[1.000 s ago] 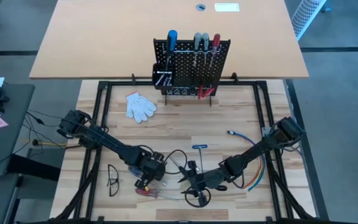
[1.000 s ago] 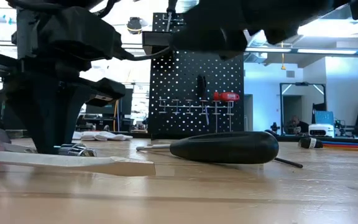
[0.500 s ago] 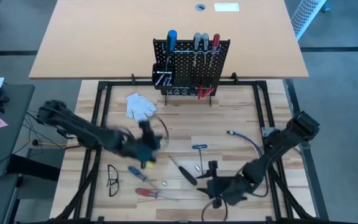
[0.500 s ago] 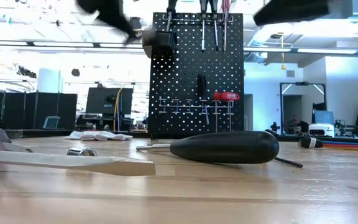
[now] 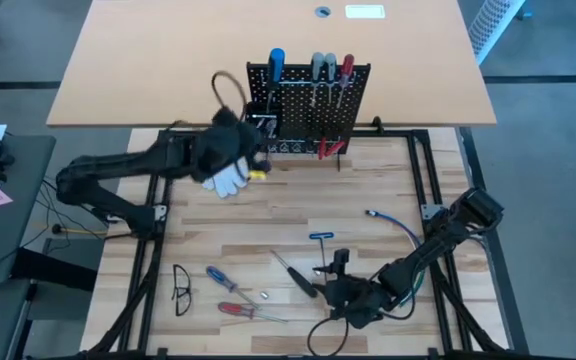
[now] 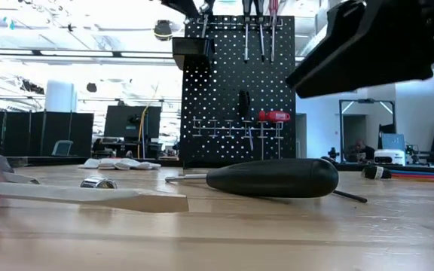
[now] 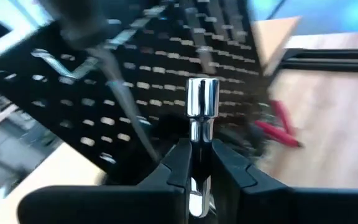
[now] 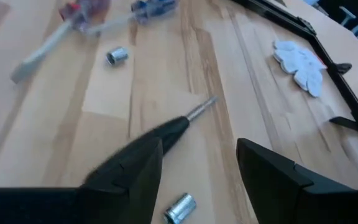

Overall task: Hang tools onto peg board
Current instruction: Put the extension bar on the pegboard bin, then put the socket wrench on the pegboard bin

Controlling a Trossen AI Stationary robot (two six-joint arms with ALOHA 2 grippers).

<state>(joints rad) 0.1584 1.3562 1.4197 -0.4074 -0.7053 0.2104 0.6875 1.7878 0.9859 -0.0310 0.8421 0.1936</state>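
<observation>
Two arms share the table. No brand or readable lettering shows; the peg board (image 5: pixel 310 108) carries only white marks along its bottom edge, too small to read. It stands upright at 12 o'clock on the table, with blue, grey and red handles sticking up from its top and red-handled pliers (image 5: pixel 330 149) at its foot. The left gripper (image 5: pixel 243 160) is raised just beside the board's left end, over the white glove (image 5: pixel 228 176), its fingers (image 7: pixel 178 163) pinched tight on a silver bit (image 7: pixel 201 112) whose long axis runs straight out from the fingertips toward the perforated panel. The right gripper (image 5: pixel 340 275) hovers low at 5 o'clock, fingers spread apart and empty, above a black-handled screwdriver (image 5: pixel 295 274) lying flat, its shaft pointing toward 10 o'clock. At 7 o'clock lie a blue-handled screwdriver (image 5: pixel 219 277) and a red-handled screwdriver (image 5: pixel 243 311), both flat, with a loose silver bit (image 5: pixel 264 296) just right of the blue one's tip. A blue T-handle key (image 5: pixel 320 238) lies near the centre.
</observation>
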